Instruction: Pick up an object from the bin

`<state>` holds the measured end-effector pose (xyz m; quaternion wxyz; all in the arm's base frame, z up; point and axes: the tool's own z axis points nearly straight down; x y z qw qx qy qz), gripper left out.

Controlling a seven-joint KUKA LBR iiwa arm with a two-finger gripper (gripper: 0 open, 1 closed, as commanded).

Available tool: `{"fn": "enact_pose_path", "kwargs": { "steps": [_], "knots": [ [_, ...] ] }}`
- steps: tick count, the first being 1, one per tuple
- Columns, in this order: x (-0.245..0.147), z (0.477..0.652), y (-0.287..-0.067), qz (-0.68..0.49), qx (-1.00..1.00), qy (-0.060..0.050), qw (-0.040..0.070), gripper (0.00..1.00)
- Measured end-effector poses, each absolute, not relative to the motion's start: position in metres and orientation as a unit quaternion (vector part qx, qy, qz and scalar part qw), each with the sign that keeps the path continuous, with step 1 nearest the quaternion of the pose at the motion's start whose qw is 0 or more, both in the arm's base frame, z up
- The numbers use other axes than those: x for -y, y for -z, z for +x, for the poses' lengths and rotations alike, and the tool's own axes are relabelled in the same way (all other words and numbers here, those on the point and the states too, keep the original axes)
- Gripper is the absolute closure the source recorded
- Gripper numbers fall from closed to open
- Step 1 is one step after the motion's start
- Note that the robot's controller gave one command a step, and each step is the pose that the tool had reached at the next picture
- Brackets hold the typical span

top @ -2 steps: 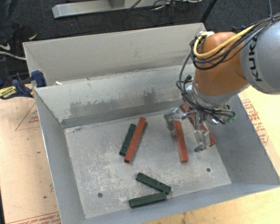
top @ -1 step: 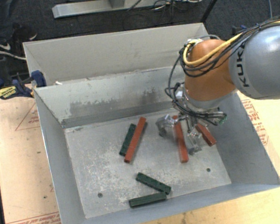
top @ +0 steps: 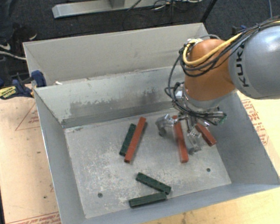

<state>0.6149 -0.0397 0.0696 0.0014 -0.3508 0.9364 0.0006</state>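
Hanging low, the gripper is being held over a red bar lying near-to-far; open or closed can't be told.

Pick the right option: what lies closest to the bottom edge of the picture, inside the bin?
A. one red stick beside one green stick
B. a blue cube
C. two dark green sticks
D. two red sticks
C: a tilted dark green stick and a level dark green stick lie lowest on the floor of the bin, with nothing below them.
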Motion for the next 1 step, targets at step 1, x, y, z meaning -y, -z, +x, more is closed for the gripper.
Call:
{"fn": "enact_pose_path", "kwargs": {
  "steps": [1],
  "knots": [
    [0.0399,0.6154,-0.0704,-0.35,-0.937,0.0,0.002,1.0]
  ]
}}
